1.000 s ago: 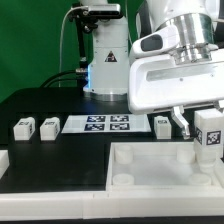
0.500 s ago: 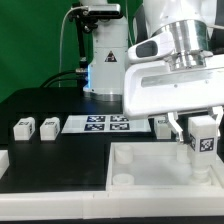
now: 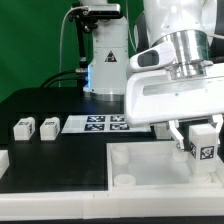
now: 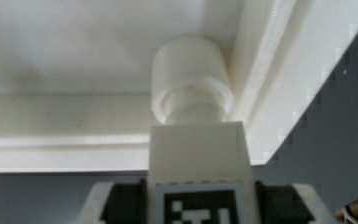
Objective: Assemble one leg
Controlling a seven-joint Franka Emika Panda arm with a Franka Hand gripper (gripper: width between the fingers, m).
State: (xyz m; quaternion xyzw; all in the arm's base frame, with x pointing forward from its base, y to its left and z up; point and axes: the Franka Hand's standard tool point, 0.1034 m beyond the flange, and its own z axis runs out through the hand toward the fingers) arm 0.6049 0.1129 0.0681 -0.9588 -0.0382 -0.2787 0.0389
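My gripper (image 3: pixel 203 149) is shut on a leg (image 3: pixel 205 144), a small white block with a black-and-white tag facing out. I hold it upright over the near right corner of the large white tray-like piece (image 3: pixel 140 170). In the wrist view the leg (image 4: pixel 201 140) runs from between my fingers toward the tray's inner corner (image 4: pixel 247 60), its round end close to the rim. Two more legs (image 3: pixel 22 128) (image 3: pixel 48 127) lie on the black table at the exterior view's left. A further leg is hidden behind my hand.
The marker board (image 3: pixel 100 123) lies flat behind the tray. A white stand with a lit device (image 3: pixel 100 60) rises at the back. A small white part (image 3: pixel 3 160) sits at the left edge of the exterior view.
My gripper has moved toward the exterior view's left and slightly down with the leg, bringing it lower over the tray's near right corner.
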